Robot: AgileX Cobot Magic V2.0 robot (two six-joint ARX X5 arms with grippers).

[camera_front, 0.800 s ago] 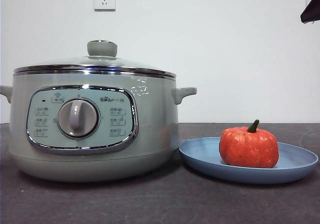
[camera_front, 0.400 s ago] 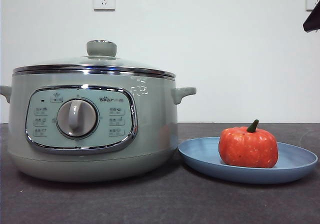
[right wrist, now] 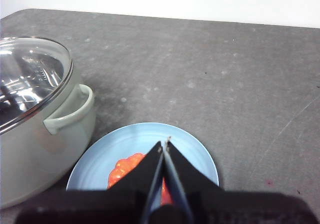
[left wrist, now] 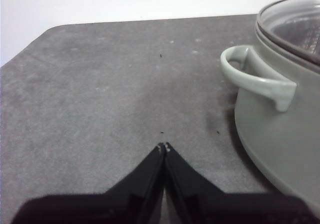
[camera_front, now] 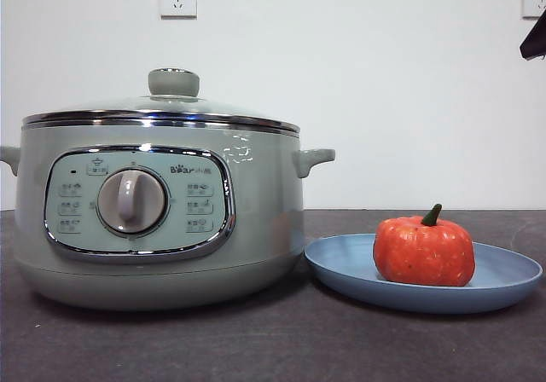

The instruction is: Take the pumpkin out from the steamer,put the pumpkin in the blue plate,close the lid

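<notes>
Nearest, the blue plate (camera_front: 424, 281) on the dark surface (camera_front: 273, 344) carries the pumpkin (camera_front: 424, 249), upright. Beside it the steamer (camera_front: 158, 211) has its lid (camera_front: 162, 109) seated. Nothing on the surface has shifted over the last second; only the dark arm tip at the top corner edged away. Right end effector (right wrist: 165, 143) above the plate, left end effector (left wrist: 163, 146) beside the steamer, both pinched closed and empty. The task appears complete.

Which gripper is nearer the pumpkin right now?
Right. The right gripper is shut, above the blue plate with the pumpkin just below it. The left gripper, also shut, is over bare table beyond the steamer, on the side away from the pumpkin.
</notes>
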